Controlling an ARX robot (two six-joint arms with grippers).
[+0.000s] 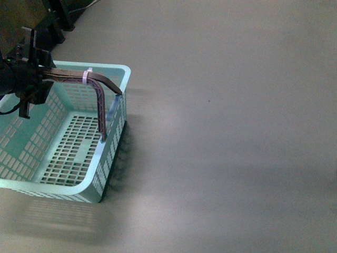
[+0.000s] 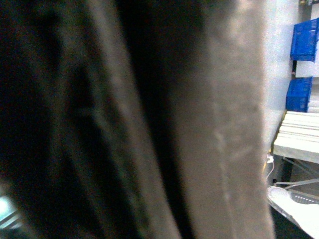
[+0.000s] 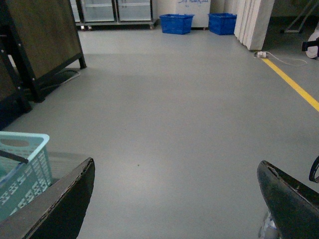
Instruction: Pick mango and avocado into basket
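We've got the basket [image 1: 110, 158] low on the left of the front view, teal lattice walls, its slotted bottom bare. Its brown handle [image 1: 100, 87] is swung up, a white zip tie [image 1: 87, 76] around it. The left gripper [image 1: 32, 74] is pinching that handle's end, and its wrist view is a brown blur. The right gripper [image 3: 175, 165] hovers over grey floor [image 3: 189, 114] beside the basket, jaws spread wide. Blue crates [image 3: 177, 22] are far off.

Our matte black left arm [image 1: 16, 79] carries angular black brackets, a tiny green light [image 1: 9, 59] and a thin black cable [image 1: 6, 111]. Our right gripper [image 3: 175, 164] has two broad black fingers [image 3: 65, 209] with scuffed greyish edges.
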